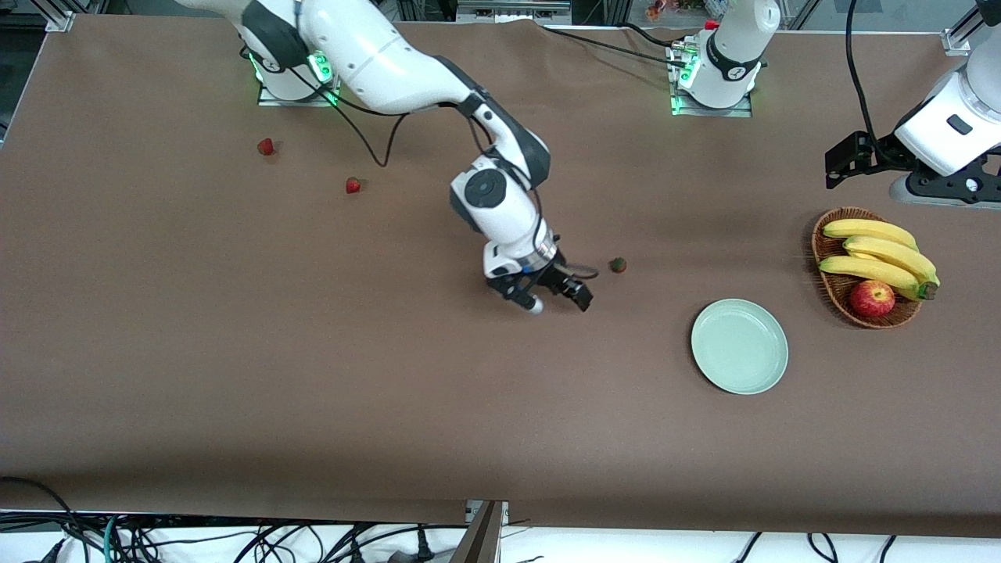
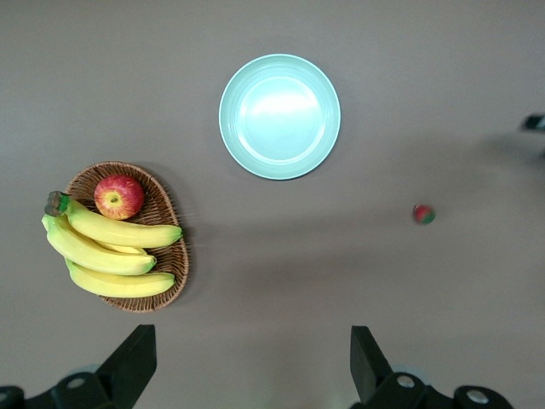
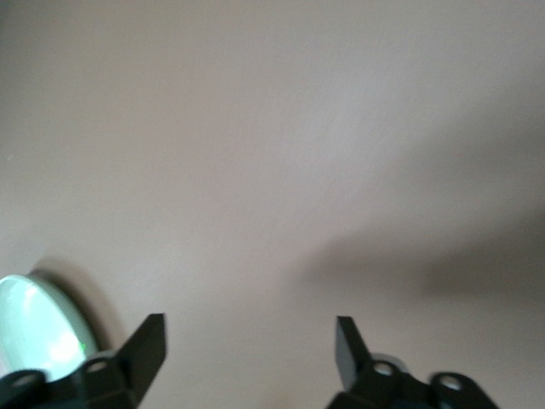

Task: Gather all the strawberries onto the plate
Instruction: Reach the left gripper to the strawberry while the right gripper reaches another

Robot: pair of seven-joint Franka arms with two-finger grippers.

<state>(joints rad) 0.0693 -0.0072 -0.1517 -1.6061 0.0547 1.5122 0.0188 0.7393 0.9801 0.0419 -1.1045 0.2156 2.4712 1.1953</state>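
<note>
Three strawberries lie on the brown table. One strawberry (image 1: pixel 618 265) is beside my right gripper (image 1: pixel 559 299) and also shows in the left wrist view (image 2: pixel 423 214). The two others (image 1: pixel 353 185) (image 1: pixel 266 146) lie near the right arm's base. The pale mint-green plate (image 1: pixel 739 346) is empty; it also shows in the left wrist view (image 2: pixel 279 117), and its rim shows in the right wrist view (image 3: pixel 34 328). My right gripper (image 3: pixel 249 341) is open and empty, low over bare table. My left gripper (image 1: pixel 841 164) (image 2: pixel 251 362) is open and empty, waiting high at its end of the table.
A brown wicker basket (image 1: pixel 830 288) with bananas (image 1: pixel 876 254) and a red apple (image 1: pixel 872 298) stands beside the plate toward the left arm's end; it also shows in the left wrist view (image 2: pixel 174 260). Cables hang along the table's front edge.
</note>
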